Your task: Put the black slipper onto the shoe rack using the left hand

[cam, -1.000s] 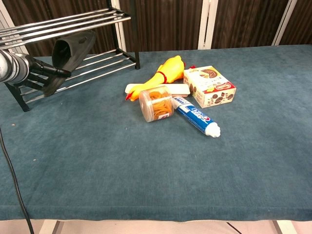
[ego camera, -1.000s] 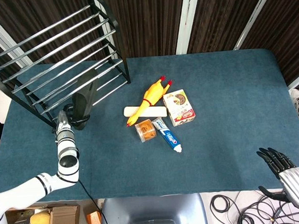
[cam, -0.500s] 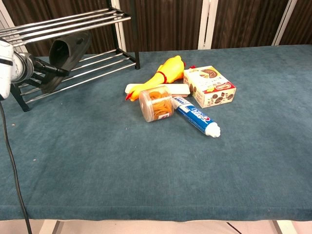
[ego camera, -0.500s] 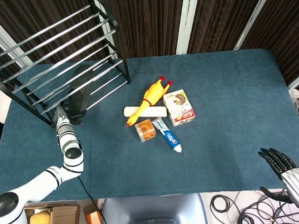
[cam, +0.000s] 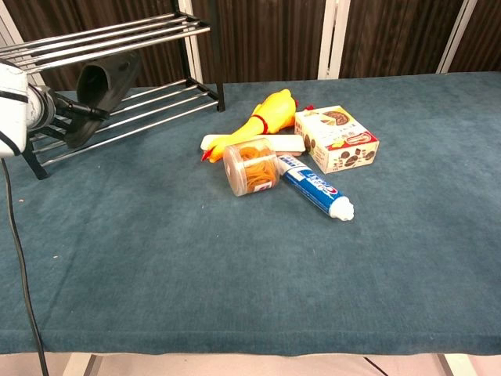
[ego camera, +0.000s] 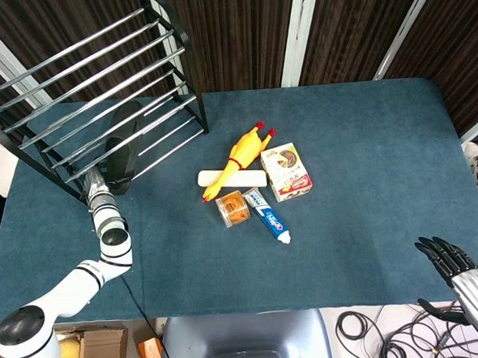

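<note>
Blue felt-covered table fills the frame, dark slatted wall behind it.

My left hand sits at the left edge of the chest view, dark fingers closed on the heel end of the black slipper. In the head view the hand itself is mostly hidden behind my wrist and the slipper; the silver back of it and the white forearm leading up to it show.

Slipper: matte black, rounded closed toe, open hollow where the foot goes in, sole dark. It lies tilted, toe pointing toward the upper right of the chest view, heel lower and toward me. Its toe end is in among the chrome bars of the shoe rack, under the upper shelf; whether the sole fully rests on the lower bars I cannot tell.

Rack: black frame, slanted chrome rails, upper left of both views, standing on the table's far left corner.

Centre of the table, well apart from the slipper: yellow rubber chicken lying across a white bar, a round jar of orange rubber bands, a blue toothpaste tube, a cookie box.

My right hand is at the lower right corner of the head view, off the table edge, dark fingers spread, holding nothing.
</note>
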You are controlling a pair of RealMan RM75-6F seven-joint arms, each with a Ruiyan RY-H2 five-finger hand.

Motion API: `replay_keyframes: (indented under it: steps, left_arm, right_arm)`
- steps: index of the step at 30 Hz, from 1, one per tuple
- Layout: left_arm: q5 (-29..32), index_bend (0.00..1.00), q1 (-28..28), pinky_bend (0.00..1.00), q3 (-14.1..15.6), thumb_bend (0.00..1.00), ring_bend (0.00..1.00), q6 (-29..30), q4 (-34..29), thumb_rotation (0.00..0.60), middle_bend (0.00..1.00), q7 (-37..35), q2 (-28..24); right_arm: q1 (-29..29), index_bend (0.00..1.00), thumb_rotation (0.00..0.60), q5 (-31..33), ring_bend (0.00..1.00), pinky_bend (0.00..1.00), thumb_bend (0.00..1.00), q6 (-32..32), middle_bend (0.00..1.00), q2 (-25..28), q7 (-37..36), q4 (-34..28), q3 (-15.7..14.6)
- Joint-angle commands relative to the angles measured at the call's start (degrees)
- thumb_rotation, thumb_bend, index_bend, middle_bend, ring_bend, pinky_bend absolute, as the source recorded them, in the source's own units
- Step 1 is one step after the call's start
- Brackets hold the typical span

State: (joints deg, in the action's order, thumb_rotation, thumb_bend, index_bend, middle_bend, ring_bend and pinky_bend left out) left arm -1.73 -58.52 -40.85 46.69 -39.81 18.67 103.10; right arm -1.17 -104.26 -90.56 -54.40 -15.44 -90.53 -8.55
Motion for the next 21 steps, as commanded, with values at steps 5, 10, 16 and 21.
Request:
replay_keyframes:
  steps: [5,10,16,21]
  left_arm:
    - [-7.71,0.22,-0.28,0.61,1.37,0.28,0.44,0.81,2.62,0.212,0.46,-2.66,1.55]
    - [-9.25,0.21,-0.27,0.56,1.73,0.28,0.43,0.75,3.48,0.194,0.45,-2.96,2.14]
    - [-9.41,0.18,0.66,0.52,1.63,0.28,0.42,-1.06,3.19,0.196,0.44,-0.8,2.1]
    - [-11.27,0.16,0.81,0.49,2.83,0.27,0.41,-0.69,3.94,0.194,0.43,0.92,3.0]
  right_arm:
    - [-0.16,0.0,0.6,0.01,0.01,0.14,0.16,0.51,0.05,0.12,0.28,-0.3,-0.06]
    - [-0.15,0.0,0.6,-0.01,0.01,0.14,0.16,0.51,0.05,0.16,0.24,-0.32,-0.08]
    - [0.04,0.0,0.6,0.01,0.01,0.14,0.16,0.12,0.05,0.25,-0.09,-0.22,-0.06]
    - [0.01,0.0,0.6,-0.07,0.01,0.14,0.16,0.27,0.05,0.27,0.04,-0.29,-0.1]
